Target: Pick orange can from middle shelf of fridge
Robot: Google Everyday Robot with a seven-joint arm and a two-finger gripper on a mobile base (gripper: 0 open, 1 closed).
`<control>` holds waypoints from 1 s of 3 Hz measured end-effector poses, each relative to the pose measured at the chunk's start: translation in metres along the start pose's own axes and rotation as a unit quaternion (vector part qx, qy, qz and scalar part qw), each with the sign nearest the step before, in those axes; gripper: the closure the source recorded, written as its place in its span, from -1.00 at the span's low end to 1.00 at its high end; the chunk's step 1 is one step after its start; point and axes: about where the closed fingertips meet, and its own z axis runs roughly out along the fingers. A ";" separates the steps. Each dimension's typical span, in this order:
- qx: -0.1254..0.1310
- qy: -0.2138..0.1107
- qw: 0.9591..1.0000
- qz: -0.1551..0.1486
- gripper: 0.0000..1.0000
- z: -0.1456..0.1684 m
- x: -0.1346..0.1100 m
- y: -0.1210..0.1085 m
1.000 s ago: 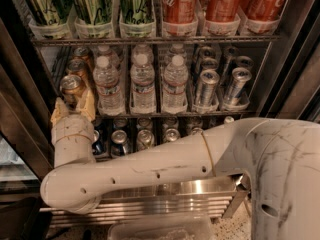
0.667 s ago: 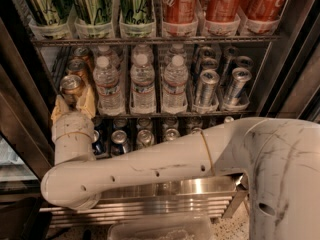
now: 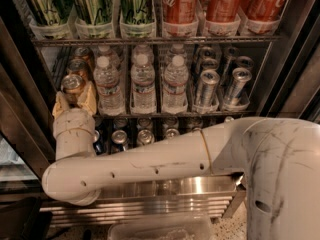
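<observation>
The orange can [image 3: 73, 84], copper-orange with a silver top, stands at the front of the far-left lane of the middle shelf [image 3: 150, 115] in the fridge [image 3: 20, 109]. My gripper [image 3: 75, 102] reaches in from below at the left. Its tan fingers [image 3: 90, 97] sit open, loosely on both sides of the can and hide the can's lower body. Two more orange cans [image 3: 78, 66] stand in the same lane behind it.
Water bottles [image 3: 143, 81] fill the middle lanes and slim silver cans [image 3: 206, 86] the right lanes. Green cans [image 3: 90, 4] and red cola cans [image 3: 222, 4] stand on the rack above. Dark cans [image 3: 145, 136] sit below, behind my arm [image 3: 150, 164]. A stainless base [image 3: 165, 186] lies under it.
</observation>
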 end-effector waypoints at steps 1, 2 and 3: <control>0.003 0.004 1.000 0.000 -0.40 0.002 0.003 -0.002; 0.006 0.009 1.000 0.002 -0.40 0.002 0.006 -0.003; 0.006 0.014 1.000 0.003 -0.44 0.002 0.009 -0.003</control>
